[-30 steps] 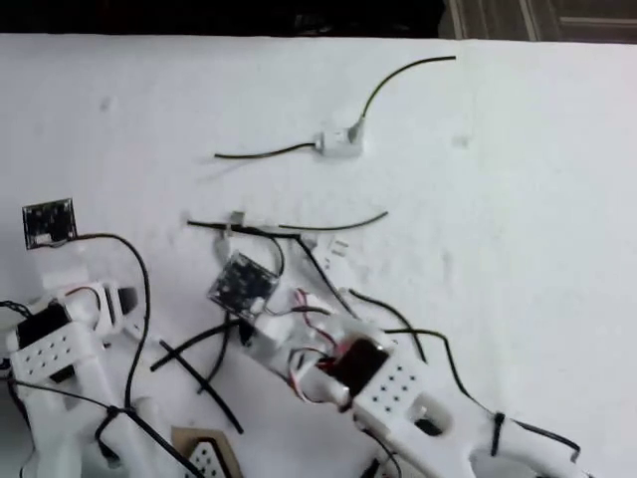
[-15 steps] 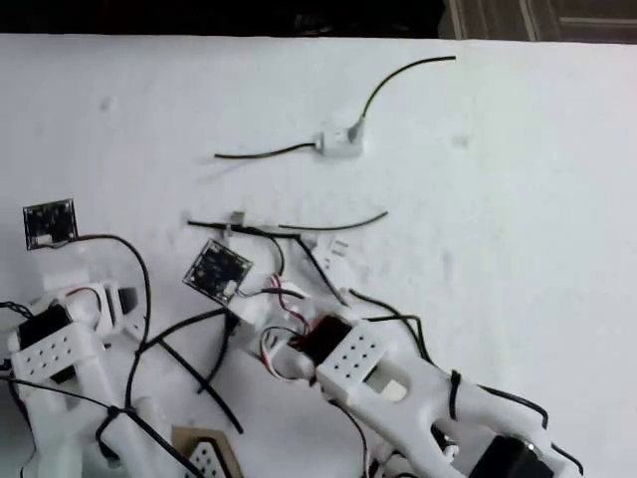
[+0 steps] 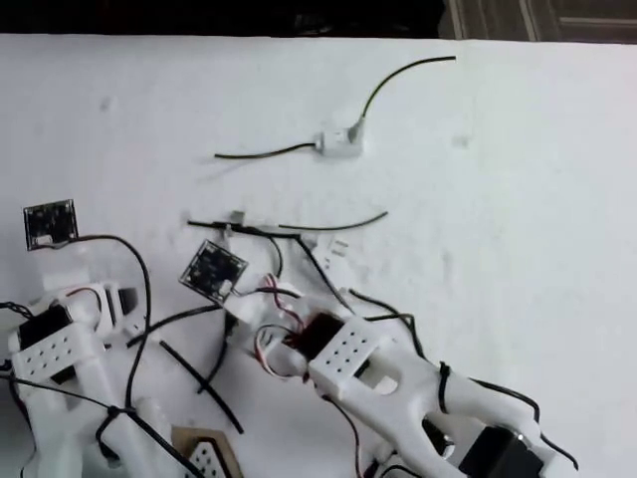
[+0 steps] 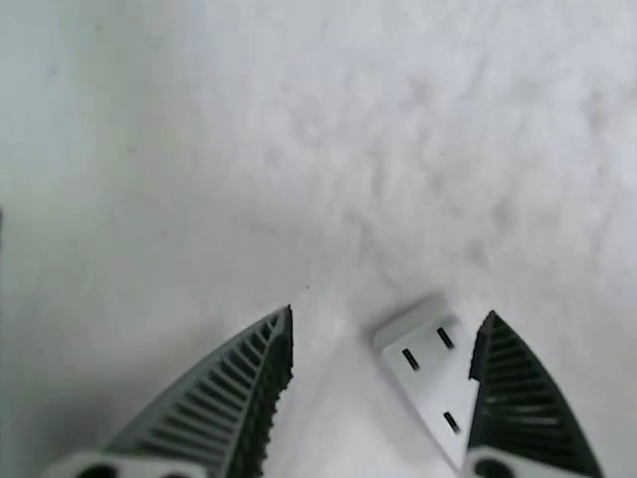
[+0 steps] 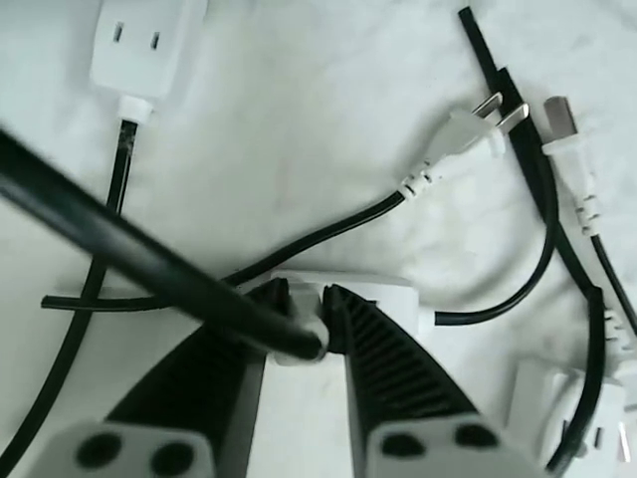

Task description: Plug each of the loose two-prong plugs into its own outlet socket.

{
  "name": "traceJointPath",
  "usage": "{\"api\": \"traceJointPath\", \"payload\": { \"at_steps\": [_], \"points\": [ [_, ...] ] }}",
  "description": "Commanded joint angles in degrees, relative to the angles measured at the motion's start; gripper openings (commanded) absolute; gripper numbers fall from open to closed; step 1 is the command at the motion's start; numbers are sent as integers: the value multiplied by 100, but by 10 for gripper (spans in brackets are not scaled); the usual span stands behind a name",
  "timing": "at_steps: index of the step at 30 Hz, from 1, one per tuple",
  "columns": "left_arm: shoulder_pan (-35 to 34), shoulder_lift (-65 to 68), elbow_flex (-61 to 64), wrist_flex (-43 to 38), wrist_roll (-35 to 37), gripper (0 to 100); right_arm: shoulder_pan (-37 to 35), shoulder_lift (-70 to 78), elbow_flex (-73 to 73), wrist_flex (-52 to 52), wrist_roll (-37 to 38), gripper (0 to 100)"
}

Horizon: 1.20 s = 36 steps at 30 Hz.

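My right gripper (image 5: 304, 324) is shut on a white connector block (image 5: 343, 291) with a black cable; I cannot tell whether it is a plug or a socket. Farther off lie a loose two-prong plug (image 5: 468, 127), a second plug (image 5: 565, 121) and a white outlet socket (image 5: 147, 45). In the high view this gripper (image 3: 244, 317) sits among tangled cables near the table's front centre. My left gripper (image 4: 388, 317) stands open at the front left (image 3: 107, 299), with a white socket block (image 4: 430, 370) lying against one finger. A joined plug and socket (image 3: 338, 142) lies at the far centre.
Black cables (image 3: 199, 368) cross the table between the two arms. Another white socket (image 5: 557, 408) lies close beside my right gripper. A thick black cable (image 5: 119, 254) runs across the right wrist view in front of the fingers. The table's right half (image 3: 528, 199) is bare white cloth.
The right arm has swung left and slightly toward the back, its camera board shifting left with it. The left arm has stayed still.
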Motion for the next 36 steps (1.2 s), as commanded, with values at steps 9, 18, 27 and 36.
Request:
{"api": "traceJointPath", "payload": {
  "at_steps": [9, 18, 27, 36],
  "points": [
    [-22, -127, -35, -105, 26, 290, 4, 374, -580, 514, 0, 18],
    [-22, -127, -35, -97, 26, 290, 4, 1358, -571, 119, 53, 17],
    [-22, -127, -35, -97, 26, 290, 127, 1349, -325, 154, 53, 17],
    [-22, -127, -35, -97, 26, 290, 154, 681, -431, 251, 18, 88]
  ]
}}
